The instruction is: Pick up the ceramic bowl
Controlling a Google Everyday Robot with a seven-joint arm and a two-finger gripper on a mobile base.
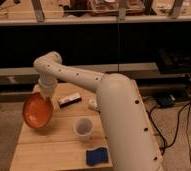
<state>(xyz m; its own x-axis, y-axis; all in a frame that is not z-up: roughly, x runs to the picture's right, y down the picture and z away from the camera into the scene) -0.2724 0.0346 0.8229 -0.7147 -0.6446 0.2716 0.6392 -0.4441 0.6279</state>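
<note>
Desk (44,150) of pale wood lies below the claw (50,101), which grips the ceramic bowl (37,111) by its rim, tilted, empty. Right of the claw: small white cup (83,128), blue sponge (96,156), dark box (69,99), no writing readable.

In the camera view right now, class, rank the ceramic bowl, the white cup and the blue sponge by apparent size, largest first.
1. The ceramic bowl, tilted up at the table's left edge with the gripper at its upper rim.
2 and 3. The white cup and the blue sponge look alike in size, and the sponge lies nearer the camera, so I leave them unranked.
</note>
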